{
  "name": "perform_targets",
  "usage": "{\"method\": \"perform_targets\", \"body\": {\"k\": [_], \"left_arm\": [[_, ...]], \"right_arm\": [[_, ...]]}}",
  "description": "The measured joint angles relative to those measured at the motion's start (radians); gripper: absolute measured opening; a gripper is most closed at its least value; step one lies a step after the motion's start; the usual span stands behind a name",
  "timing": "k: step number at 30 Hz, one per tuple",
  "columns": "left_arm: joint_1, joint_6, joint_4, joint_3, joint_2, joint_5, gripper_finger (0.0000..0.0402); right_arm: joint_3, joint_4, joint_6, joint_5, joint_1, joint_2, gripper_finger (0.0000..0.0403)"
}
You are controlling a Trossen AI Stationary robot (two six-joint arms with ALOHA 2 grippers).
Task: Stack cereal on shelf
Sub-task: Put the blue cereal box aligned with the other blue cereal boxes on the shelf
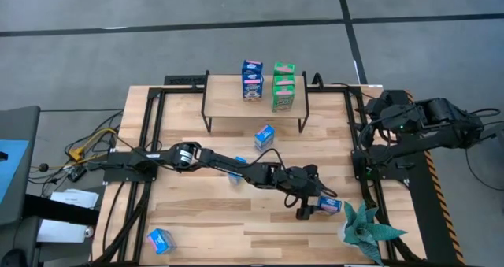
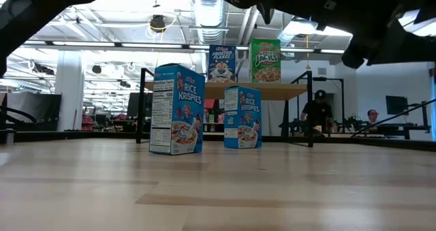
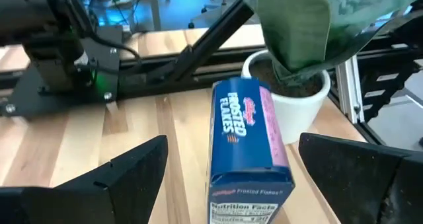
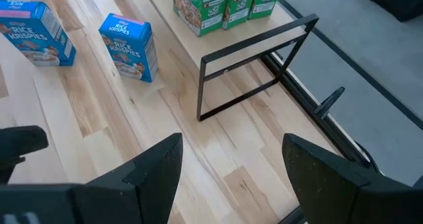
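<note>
1. A Frosted Flakes cereal box [image 3: 249, 154] stands upright on the surface [image 1: 197, 220] near the front right corner, just beside a white plant pot [image 3: 294, 95].
2. The left gripper [image 1: 312, 206] is stretched across the surface to that box, its fingers [image 3: 112, 181] spread wide on either side of it and not touching it; it holds nothing.
3. The shelf [image 1: 228, 98] stands at the back middle of the surface. On its board stand two blue boxes [image 1: 252, 80] and, just beside them, three green boxes [image 1: 283, 86].
4. In the low view, a Frosted Flakes box [image 2: 223, 63] and an Apple Jacks box [image 2: 265, 60] face forward on the shelf.
5. Two Rice Krispies boxes stand upright on the surface in front of the shelf: one [image 2: 178, 109] nearer the camera, the other [image 2: 242, 117] farther back.
6. Another blue box [image 1: 160, 240] lies near the front left corner, well apart from the rest.
7. The right gripper [image 4: 231, 164] waits at the right side, partly open and empty, looking towards the shelf's black metal leg [image 4: 254, 69].
8. People [image 2: 318, 112] sit in the room beyond.
</note>
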Motion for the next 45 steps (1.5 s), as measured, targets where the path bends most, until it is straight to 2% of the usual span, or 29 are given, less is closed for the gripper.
{"method": "perform_targets", "body": {"k": [27, 37, 45], "left_arm": [[0.006, -0.016, -0.022, -0.001, 0.007, 0.031, 0.0330], [0.006, -0.003, -0.027, -0.001, 0.007, 0.042, 0.0272], [0.006, 0.007, -0.024, -0.001, 0.007, 0.042, 0.0241]], "right_arm": [[0.000, 0.001, -0.015, 0.001, 0.000, 0.000, 0.0286], [0.000, 0.001, -0.018, 0.002, 0.000, 0.000, 0.0286], [0.000, 0.001, -0.018, 0.003, 0.000, 0.000, 0.0286]]}}
